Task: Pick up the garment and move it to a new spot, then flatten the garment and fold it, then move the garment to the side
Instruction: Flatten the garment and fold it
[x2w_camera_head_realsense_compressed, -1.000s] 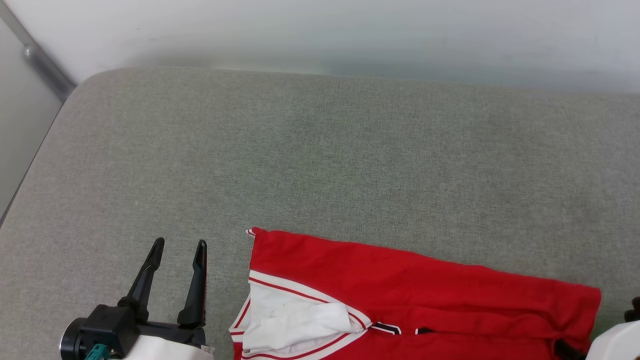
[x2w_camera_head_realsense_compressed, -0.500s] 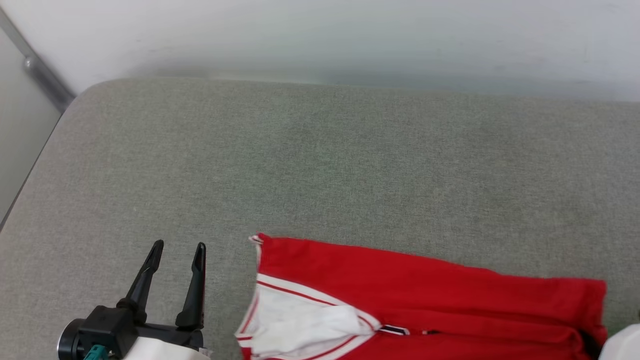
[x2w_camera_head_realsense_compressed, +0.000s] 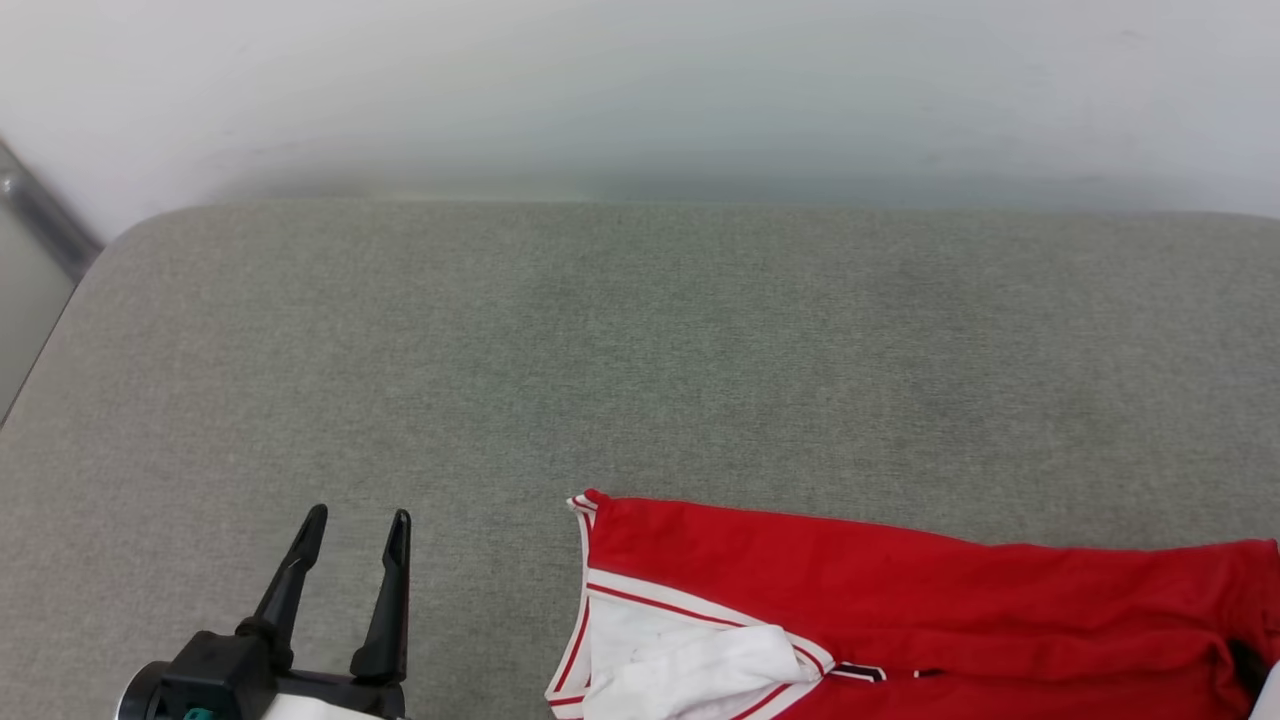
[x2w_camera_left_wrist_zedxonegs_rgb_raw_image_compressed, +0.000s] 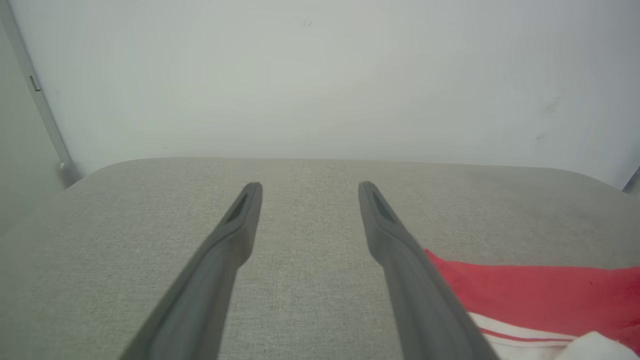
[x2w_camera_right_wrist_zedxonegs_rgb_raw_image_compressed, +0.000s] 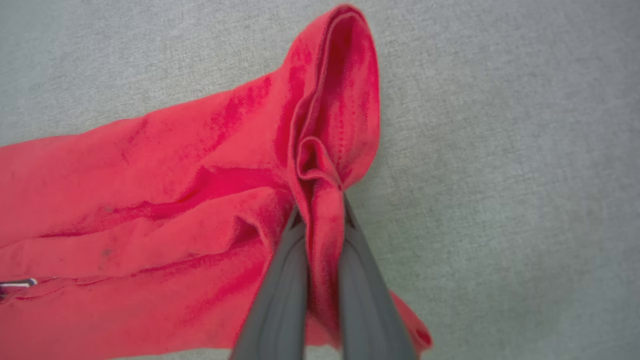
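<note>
Since a second earlier, our right tool (x2w_camera_right_wrist_zedxonegs_rgb_raw_image_compressed: 320, 207) had clamped onto a bunched red fold of the garment (x2w_camera_right_wrist_zedxonegs_rgb_raw_image_compressed: 150, 195), dragging it further right of our left tool (x2w_camera_head_realsense_compressed: 359, 513), which stood spread and empty. We judged that thin pinch could slip if cloth snagged on the cushion (x2w_camera_head_realsense_compressed: 640, 350).

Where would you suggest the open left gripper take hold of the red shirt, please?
Grip the striped corner of the shirt, coming in low from the left. That corner points towards the left gripper and lies flat on the grey cushion, opposite the end that the right gripper pinches, so a pull would likely spread the cloth.
</note>
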